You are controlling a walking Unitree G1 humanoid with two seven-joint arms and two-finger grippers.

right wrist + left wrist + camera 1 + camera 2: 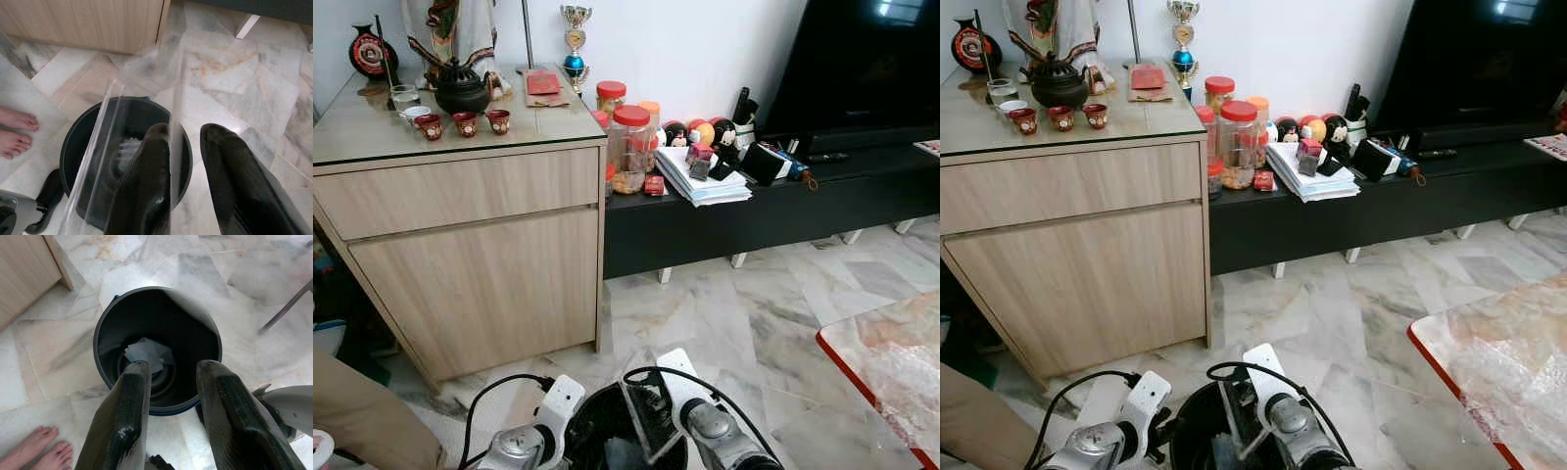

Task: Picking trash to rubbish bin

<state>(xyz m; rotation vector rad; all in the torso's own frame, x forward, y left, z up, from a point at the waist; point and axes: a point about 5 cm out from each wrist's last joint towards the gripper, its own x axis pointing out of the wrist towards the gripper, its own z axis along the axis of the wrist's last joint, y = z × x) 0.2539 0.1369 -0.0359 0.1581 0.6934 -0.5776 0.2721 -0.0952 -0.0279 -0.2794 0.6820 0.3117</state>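
My right gripper [183, 147] jaws are parted, letting go of a clear plastic box [142, 88] above the rubbish bin [105, 323]; left gripper [171, 377] jaws parted, empty; white paper [146, 352] already binned.

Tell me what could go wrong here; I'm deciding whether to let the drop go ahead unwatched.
1. The clear plastic box at the right pincer stretches well beyond the bin rim toward the cabinet, so as it falls it may catch on the edge or slide onto the floor.
2. A person's bare feet stand close beside the bin; an arm swing could reach them.
3. The left pincer hovers open above the same bin, so the arms may collide.
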